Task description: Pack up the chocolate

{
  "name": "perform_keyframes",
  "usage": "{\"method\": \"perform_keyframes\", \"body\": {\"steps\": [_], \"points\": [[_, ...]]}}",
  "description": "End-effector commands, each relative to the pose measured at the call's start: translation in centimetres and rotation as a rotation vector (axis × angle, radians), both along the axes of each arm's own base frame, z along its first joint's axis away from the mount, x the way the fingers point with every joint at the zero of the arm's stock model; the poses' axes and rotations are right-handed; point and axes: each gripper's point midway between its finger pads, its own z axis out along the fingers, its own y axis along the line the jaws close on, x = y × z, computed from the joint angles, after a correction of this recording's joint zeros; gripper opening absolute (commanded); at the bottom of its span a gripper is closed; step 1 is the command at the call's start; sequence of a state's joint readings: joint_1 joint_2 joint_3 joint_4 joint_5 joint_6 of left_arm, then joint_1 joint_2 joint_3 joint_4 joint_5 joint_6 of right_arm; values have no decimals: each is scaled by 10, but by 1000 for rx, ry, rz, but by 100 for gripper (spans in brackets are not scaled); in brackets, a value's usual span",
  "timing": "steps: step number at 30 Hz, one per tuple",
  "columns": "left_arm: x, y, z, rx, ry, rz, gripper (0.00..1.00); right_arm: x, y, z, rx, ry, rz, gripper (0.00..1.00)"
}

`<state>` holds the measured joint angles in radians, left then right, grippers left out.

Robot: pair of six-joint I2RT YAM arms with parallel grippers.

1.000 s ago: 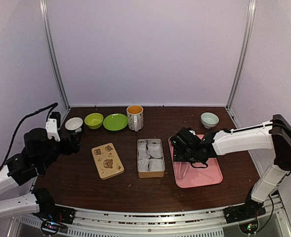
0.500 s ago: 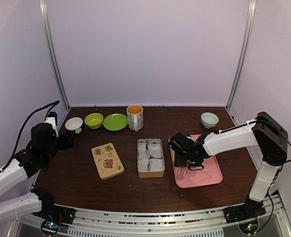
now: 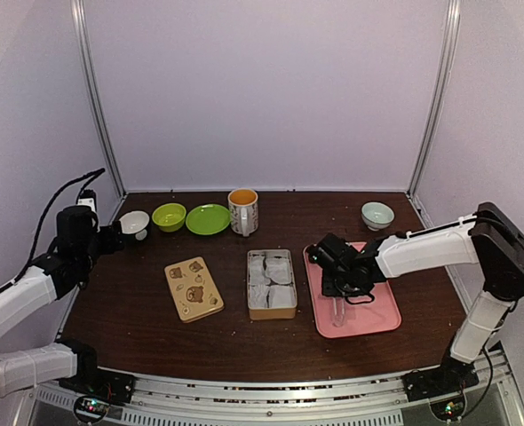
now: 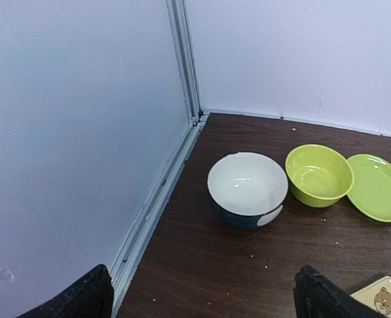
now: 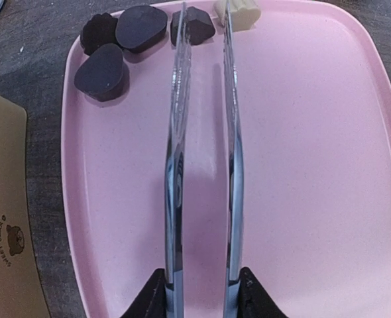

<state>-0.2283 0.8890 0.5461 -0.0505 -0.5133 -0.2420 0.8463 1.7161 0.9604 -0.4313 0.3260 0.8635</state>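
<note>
Bowls stand far left: the white bowl [image 4: 247,189] and the green bowl [image 4: 319,174] lie ahead of my left gripper [image 4: 205,291], which is spread wide around nothing. The bear lid [image 3: 194,288] and the tin [image 3: 272,282] lie mid-table. On the pink tray [image 5: 315,165], my right gripper [image 5: 201,298] pinches the metal tongs [image 5: 177,165]. The chocolate [image 5: 141,28] lies by the far rim, one piece between the tips and the other dark ones just left, the pale one just right. Open pink surface lies right of the tongs.

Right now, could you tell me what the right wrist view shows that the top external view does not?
Only the right wrist view: the chocolate at the far end of the pink tray, dark pieces plus one pale. Only the top view: the left gripper, mug and bowls. Both: that tray and the metal tongs held in the right gripper.
</note>
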Motion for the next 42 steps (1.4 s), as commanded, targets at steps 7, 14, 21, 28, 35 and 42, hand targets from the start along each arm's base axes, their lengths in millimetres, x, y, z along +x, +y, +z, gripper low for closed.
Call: {"method": "perform_keyframes", "body": {"steps": [7, 14, 21, 28, 35, 42], "points": [[25, 30, 8, 55, -108, 47, 98, -3, -16, 41, 6, -97, 32, 33], [38, 31, -8, 119, -163, 5, 98, -8, -24, 63, 16, -149, 73, 33], [35, 13, -19, 219, -278, -116, 98, -18, -29, 74, 47, -177, 125, 34], [45, 7, -29, 233, -296, -153, 98, -33, -36, 67, 45, -182, 218, 34], [48, 8, -34, 226, -278, -158, 98, -36, -34, 63, 33, -213, 291, 34], [54, 10, -43, 206, -263, -176, 98, -36, -26, 64, 36, -210, 346, 34]]}}
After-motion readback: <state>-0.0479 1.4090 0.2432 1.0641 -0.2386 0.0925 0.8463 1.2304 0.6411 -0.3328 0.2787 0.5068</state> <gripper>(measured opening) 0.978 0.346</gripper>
